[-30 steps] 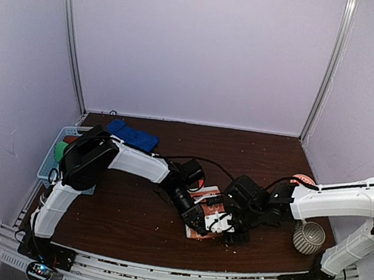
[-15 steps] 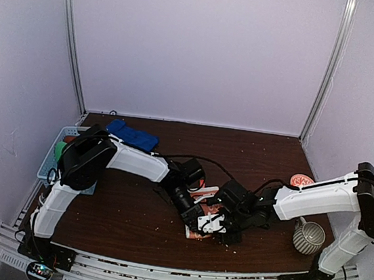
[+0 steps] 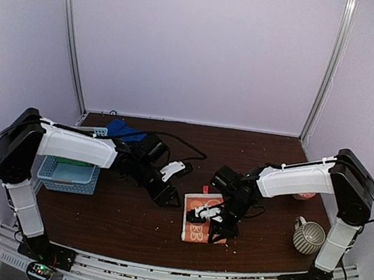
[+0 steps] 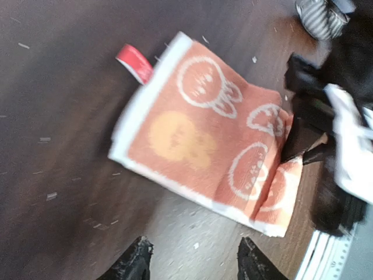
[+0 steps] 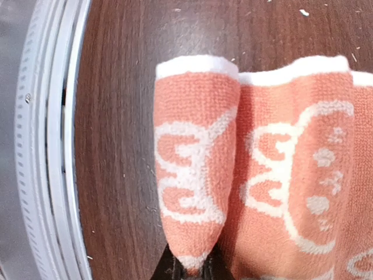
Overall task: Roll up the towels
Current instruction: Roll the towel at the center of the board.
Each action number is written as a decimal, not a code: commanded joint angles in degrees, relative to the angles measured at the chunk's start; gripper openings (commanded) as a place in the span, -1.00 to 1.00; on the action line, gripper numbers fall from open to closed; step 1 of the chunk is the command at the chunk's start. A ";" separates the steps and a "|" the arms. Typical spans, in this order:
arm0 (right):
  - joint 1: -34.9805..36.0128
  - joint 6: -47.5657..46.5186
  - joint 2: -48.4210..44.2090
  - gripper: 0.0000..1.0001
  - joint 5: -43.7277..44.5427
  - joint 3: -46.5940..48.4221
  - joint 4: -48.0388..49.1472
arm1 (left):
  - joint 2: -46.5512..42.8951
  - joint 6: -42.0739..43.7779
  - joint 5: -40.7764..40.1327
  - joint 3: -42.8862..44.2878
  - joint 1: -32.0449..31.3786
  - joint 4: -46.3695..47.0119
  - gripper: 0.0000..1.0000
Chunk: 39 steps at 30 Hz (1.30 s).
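Basket [image 3: 65, 186] holds green towel [image 3: 73, 162]; right jaws pinch orange towel [image 3: 191, 229].

Open tabletop [image 3: 240, 153] behind towel [image 3: 192, 233]; mug [image 3: 308, 237] right, basket [image 3: 67, 173] left.

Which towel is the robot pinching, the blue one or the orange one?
The orange towel with white pictures: the right gripper is shut on its folded-up edge. The blue towel lies at the back by the basket, not gripped.

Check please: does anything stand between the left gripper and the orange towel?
Nothing visible does. The open left gripper faces the orange towel across bare table. The right gripper pinches a fold at the towel's opposite side, off that path.
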 commanded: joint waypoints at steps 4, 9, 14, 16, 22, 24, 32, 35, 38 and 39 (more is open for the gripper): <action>-8.74 -3.28 17.23 -0.99 -17.76 12.41 -20.38 | -20.05 3.51 -17.83 -14.28 -4.96 23.29 0.03; -11.47 -13.61 27.63 -1.00 -25.06 18.81 -34.81 | -23.69 16.03 -20.36 -15.15 -15.20 24.04 0.03; -12.37 -13.68 30.05 -1.00 -25.04 20.08 -35.89 | -12.90 25.48 -20.26 -6.77 -21.21 12.08 -0.09; -12.48 -13.01 30.14 -1.00 -24.63 20.24 -35.41 | -7.58 28.02 -21.65 -4.38 -23.01 9.51 -0.09; -12.64 -12.15 30.20 -1.00 -24.12 20.62 -35.12 | 2.94 32.31 -24.24 2.35 -25.10 5.94 -0.08; -12.66 -11.74 30.15 -1.00 -24.12 20.57 -34.92 | 5.22 32.86 -24.48 3.55 -25.11 6.15 -0.08; -12.75 -11.64 30.18 -1.00 -24.24 20.79 -34.97 | 12.30 33.47 -30.44 6.67 -25.37 7.92 -0.11; -12.75 -11.77 30.08 -0.99 -24.29 20.96 -35.28 | 13.14 33.72 -32.83 6.04 -25.64 8.97 -0.15; -12.75 -12.06 30.10 -1.00 -24.37 21.41 -35.79 | 13.59 33.68 -34.02 5.66 -25.65 9.34 -0.26; -12.75 -12.12 30.10 -0.99 -24.38 21.55 -35.95 | 13.81 33.65 -34.30 5.73 -25.65 9.14 -0.31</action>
